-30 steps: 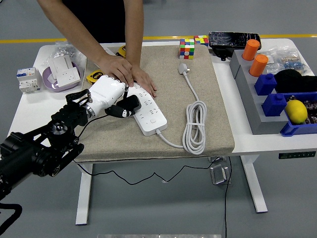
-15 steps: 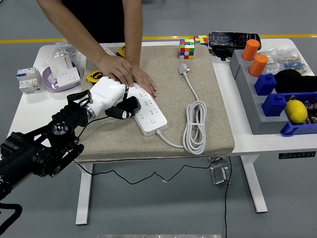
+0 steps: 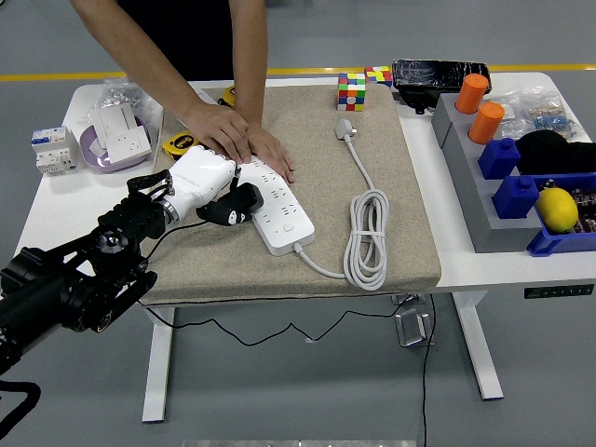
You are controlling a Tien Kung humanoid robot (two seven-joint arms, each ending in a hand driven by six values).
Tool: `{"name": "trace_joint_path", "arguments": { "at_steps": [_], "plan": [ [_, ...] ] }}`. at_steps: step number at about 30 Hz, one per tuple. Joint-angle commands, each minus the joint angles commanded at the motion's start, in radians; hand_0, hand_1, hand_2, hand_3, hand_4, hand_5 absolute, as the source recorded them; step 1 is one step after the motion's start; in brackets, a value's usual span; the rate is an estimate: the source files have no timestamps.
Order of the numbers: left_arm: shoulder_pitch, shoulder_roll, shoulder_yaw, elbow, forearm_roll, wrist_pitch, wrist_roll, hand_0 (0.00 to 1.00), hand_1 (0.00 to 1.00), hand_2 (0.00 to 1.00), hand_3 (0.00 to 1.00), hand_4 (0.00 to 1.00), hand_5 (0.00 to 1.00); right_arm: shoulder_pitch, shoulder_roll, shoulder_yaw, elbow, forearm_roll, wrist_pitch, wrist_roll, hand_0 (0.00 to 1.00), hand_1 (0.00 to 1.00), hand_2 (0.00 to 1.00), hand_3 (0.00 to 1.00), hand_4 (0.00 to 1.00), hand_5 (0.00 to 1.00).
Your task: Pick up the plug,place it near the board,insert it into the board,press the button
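A white power strip (image 3: 276, 205) lies diagonally on the beige mat (image 3: 307, 251). My left hand (image 3: 209, 189), white with dark fingertips, is shut on a black plug (image 3: 239, 201) held against the strip's near-left edge. A thin black cable (image 3: 172, 237) trails from the plug down over the mat's front. A person's two hands (image 3: 237, 138) press flat on the strip's far end. The strip's own white cord (image 3: 366, 237) lies coiled to the right, ending in a white plug (image 3: 345, 128). My right hand is out of view.
Two colour cubes (image 3: 352, 91) stand at the mat's far edge. A grey rack (image 3: 484, 200) with orange cylinders (image 3: 479, 107), blue blocks and a lemon (image 3: 557, 209) fills the right. White sockets and a purple dish (image 3: 116, 140) sit at far left.
My left hand with the black plug has barely moved. The person's hands have stayed put.
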Motion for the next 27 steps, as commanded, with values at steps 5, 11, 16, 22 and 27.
{"name": "trace_joint_path", "arguments": {
  "at_steps": [5, 11, 16, 22, 27],
  "plan": [
    [-0.003, 0.0, 0.009, 0.0, 0.0, -0.007, 0.0, 0.372, 0.276, 0.244, 0.296, 0.397, 0.295, 0.002, -0.001, -0.001, 0.001, 0.002, -0.002, 0.003, 0.97, 0.921, 0.848, 0.845, 0.998, 0.981],
    [-0.003, 0.0, 0.008, -0.001, 0.0, -0.021, -0.003, 0.383, 0.319, 0.375, 0.476, 0.454, 0.28, 0.001, -0.003, -0.002, 0.001, 0.011, -0.009, 0.012, 0.97, 0.921, 0.846, 0.845, 0.998, 0.981],
    [-0.002, 0.001, 0.005, -0.001, 0.0, -0.029, -0.008, 0.462, 0.623, 0.656, 0.794, 0.737, 0.345, 0.001, -0.004, -0.002, 0.002, 0.013, -0.011, 0.015, 0.97, 0.92, 0.845, 0.844, 0.998, 0.981],
    [-0.004, 0.002, 0.006, 0.0, 0.0, -0.035, -0.008, 0.494, 0.669, 0.724, 0.821, 0.772, 0.354, -0.001, -0.003, -0.002, 0.002, 0.015, -0.011, 0.016, 0.969, 0.921, 0.845, 0.844, 0.998, 0.981],
    [-0.008, 0.004, 0.005, 0.001, 0.0, -0.036, -0.009, 0.507, 0.689, 0.736, 0.825, 0.78, 0.357, 0.001, -0.003, 0.0, 0.002, 0.016, -0.011, 0.017, 0.969, 0.92, 0.844, 0.844, 0.998, 0.981]
  ]
}}
